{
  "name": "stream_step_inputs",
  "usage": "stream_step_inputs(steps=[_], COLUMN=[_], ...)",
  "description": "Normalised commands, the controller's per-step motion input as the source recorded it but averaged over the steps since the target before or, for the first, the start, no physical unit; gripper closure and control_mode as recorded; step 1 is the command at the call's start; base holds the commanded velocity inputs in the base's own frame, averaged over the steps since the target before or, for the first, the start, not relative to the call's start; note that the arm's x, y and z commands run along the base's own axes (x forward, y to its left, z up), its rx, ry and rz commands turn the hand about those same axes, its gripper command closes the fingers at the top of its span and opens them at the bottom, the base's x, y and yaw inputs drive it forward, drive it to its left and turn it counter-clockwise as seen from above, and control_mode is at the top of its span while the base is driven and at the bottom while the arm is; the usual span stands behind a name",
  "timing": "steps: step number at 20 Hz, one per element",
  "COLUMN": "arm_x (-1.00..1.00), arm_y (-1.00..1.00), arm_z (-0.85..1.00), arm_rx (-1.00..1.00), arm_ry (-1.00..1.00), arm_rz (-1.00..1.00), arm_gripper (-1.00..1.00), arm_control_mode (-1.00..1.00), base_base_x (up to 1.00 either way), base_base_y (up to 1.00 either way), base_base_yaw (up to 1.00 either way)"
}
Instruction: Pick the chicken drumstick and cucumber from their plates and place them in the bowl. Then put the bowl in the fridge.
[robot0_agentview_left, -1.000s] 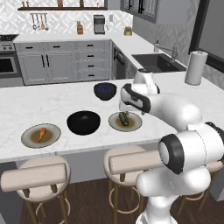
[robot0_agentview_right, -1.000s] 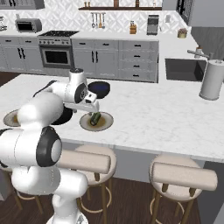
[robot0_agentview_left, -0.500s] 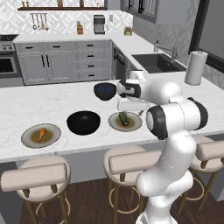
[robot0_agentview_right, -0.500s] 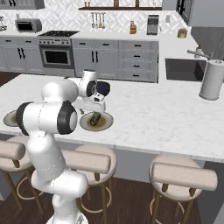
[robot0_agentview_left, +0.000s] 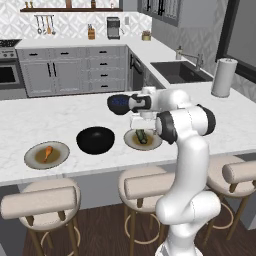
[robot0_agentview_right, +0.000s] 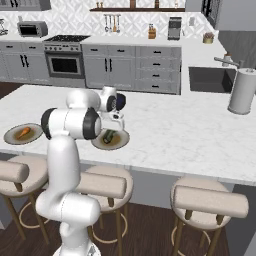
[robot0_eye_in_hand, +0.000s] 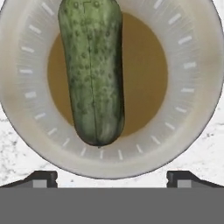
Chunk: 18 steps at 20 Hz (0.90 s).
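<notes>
Fingers (robot0_eye_in_hand: 42, 178) spread wide, nothing between them; both tips sit at the bottom corners of the hand view, clear of the plate rim. Gripper (robot0_agentview_left: 141, 120) hangs over the cucumber plate (robot0_agentview_left: 131, 142), centre of the left base view.

Largest to smallest:
- Island counter (robot0_agentview_left: 60, 112): white marble, spans mid-frame in both base views; three stools along its near edge.
- Paper towel roll (robot0_agentview_left: 223, 77): upright, right side of the left base view, well apart from the plates.
- Bowl (robot0_agentview_left: 95, 139): glossy black, centre-left of the left base view, between the two plates, nothing visible inside.
- Drumstick plate (robot0_agentview_left: 47, 155): lower left of the left base view, near the counter's front edge.
- Blue-lined small bowl (robot0_agentview_left: 118, 102): just behind the wrist.
- Cucumber (robot0_eye_in_hand: 92, 72): lies flat across the plate's brown centre, upper middle of the hand view, one end cut off by the top edge.
- Chicken drumstick (robot0_agentview_left: 47, 152): lying on its plate.
</notes>
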Motion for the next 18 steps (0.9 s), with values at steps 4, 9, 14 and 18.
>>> stream_step_inputs(steps=[4, 9, 14, 18], arm_x=[0.33, 0.25, 0.03, 0.00], arm_y=[0.02, 0.00, 0.01, 0.01], arm_z=[-0.45, -0.38, -0.26, -0.27], arm_rx=[-0.02, -0.01, -0.01, 0.00], arm_ry=[0.00, -0.05, -0.15, -0.10], arm_rz=[0.00, 0.00, 0.00, 0.01], arm_gripper=[-1.00, -1.00, -1.00, -1.00], arm_control_mode=[-1.00, -1.00, -1.00, -1.00], base_base_x=[0.00, 0.00, 0.00, 0.00], base_base_y=[0.00, 0.00, 0.00, 0.00], base_base_yaw=[0.00, 0.00, 0.00, 0.00])
